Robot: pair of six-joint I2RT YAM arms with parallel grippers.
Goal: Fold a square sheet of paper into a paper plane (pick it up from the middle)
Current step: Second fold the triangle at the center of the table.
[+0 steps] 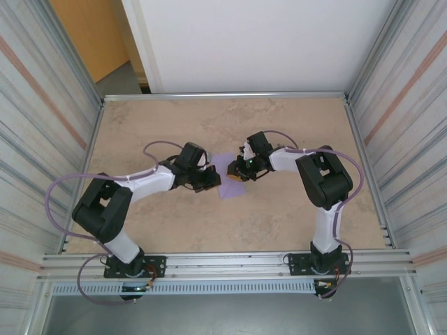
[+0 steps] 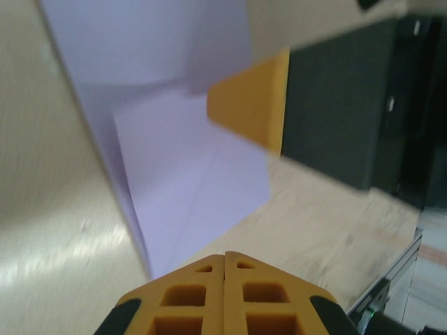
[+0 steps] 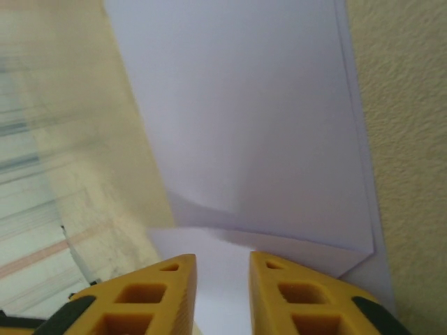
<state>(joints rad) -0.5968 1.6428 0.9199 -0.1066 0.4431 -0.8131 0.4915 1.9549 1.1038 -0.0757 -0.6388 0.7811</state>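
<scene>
While the thin lavender square sheet of paper (image 1: pixel 227 176), partly folded, lies on the beige marbled counter (image 1: pixel 279 223), the left tool (image 2: pixel 225 262) rests pressed together just left of it; the right tool (image 3: pixel 222 264), slightly spread, overhangs its right edge.

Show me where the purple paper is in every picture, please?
Top external: the purple paper lies in the middle of the picture.
Left wrist: the purple paper runs from upper left to centre, above the shut left fingers.
Right wrist: the purple paper covers the top and middle, above the parted right fingers.
Shared landmark: the beige table under the paper.
</scene>
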